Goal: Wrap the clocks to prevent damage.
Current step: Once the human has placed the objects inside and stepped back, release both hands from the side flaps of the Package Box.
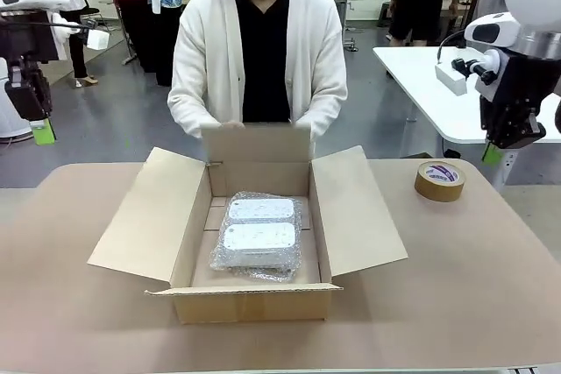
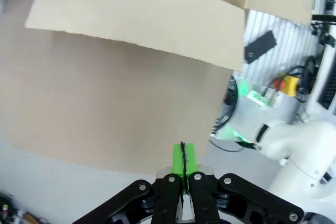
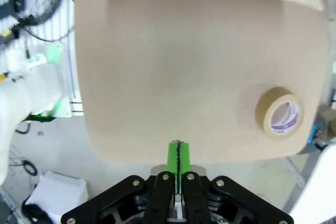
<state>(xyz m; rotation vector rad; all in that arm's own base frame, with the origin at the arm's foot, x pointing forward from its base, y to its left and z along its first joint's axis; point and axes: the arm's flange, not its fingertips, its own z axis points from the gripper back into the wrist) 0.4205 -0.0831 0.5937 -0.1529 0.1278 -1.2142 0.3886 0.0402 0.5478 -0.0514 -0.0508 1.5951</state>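
The clocks (image 1: 259,234) lie as a grey-white bundle in clear bubble wrap on the floor of an open cardboard box (image 1: 254,304) at the table's middle. A person stands behind the box with both hands on its far flap (image 1: 256,142). My left gripper (image 1: 42,131) hangs shut above the table's far left corner, well away from the box. My right gripper (image 1: 493,153) hangs shut over the far right edge. In the wrist views the left gripper (image 2: 183,151) and the right gripper (image 3: 178,150) each show green pads pressed together with nothing between them.
A roll of brown tape (image 1: 439,180) lies flat on the table right of the box, also seen as tape (image 3: 279,113) in the right wrist view. The box's side flaps (image 1: 140,216) spread outward. A white table (image 1: 438,94) stands behind at right.
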